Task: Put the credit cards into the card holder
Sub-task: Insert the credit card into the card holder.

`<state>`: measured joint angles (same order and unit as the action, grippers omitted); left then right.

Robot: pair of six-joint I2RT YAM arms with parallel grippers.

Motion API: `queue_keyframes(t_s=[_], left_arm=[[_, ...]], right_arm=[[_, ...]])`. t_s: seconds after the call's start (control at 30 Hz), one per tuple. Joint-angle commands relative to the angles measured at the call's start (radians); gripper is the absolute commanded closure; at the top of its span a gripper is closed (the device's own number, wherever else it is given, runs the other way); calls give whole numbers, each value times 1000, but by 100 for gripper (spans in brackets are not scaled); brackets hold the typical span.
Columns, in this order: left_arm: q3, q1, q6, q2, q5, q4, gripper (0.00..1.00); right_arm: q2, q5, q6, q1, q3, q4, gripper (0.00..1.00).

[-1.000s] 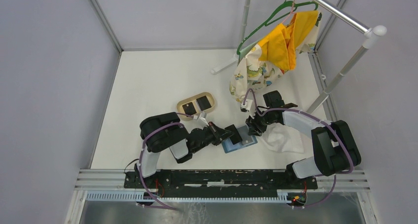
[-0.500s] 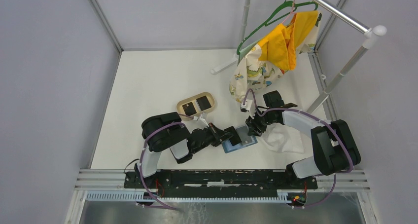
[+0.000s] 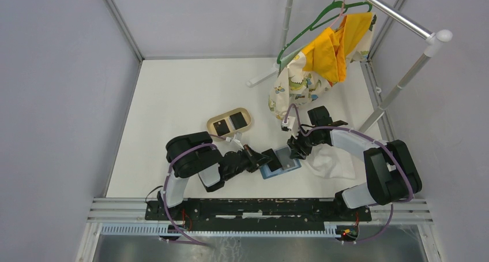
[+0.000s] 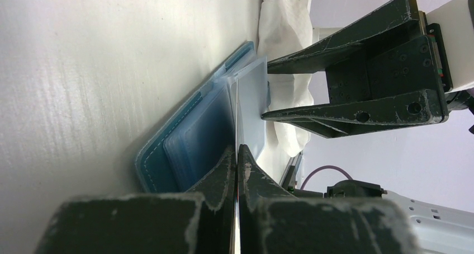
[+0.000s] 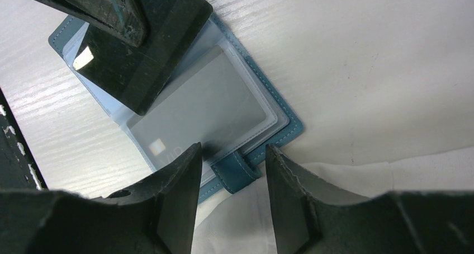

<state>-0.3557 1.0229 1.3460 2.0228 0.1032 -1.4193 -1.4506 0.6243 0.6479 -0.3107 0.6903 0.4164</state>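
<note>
Top view: my left tool (image 3: 275,159) and right tool (image 3: 295,151) cover only the edges of the wallet (image 3: 269,171), and the held card is visible between them. Tray (image 3: 233,110) cards (image 3: 237,121) too small to read. Right wrist view: left tool's finger hides part of the card (image 5: 151,58). Cloth (image 5: 358,187) cut off at the frame edge.

White table (image 3: 173,100), nothing fancy: the blue card holder (image 3: 286,165) is laid open right under the left gripper (image 3: 275,160) and right gripper (image 3: 294,149). A white cloth (image 3: 331,161) is spread just beside the right one, and a tan tray (image 3: 230,110) is set near the left one.
</note>
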Motion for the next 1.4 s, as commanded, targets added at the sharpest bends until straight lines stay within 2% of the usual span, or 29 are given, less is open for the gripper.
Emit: queue_keyframes(t_s=[0.0,0.6,1.03,1.37], left_arm=[[4,6,41,11,17,-39,98],[-34,21,111,77,-18,-60,98],[-57,19,171,56,-56,59,98],[-72,10,175,71,-83,64,98]], right_arm=[[-13,-38,9,6,3,10,49],[-7,-37,7,7,3,8,49],[-7,-39,10,6,3,8,49],[-7,-41,11,6,3,9,49]])
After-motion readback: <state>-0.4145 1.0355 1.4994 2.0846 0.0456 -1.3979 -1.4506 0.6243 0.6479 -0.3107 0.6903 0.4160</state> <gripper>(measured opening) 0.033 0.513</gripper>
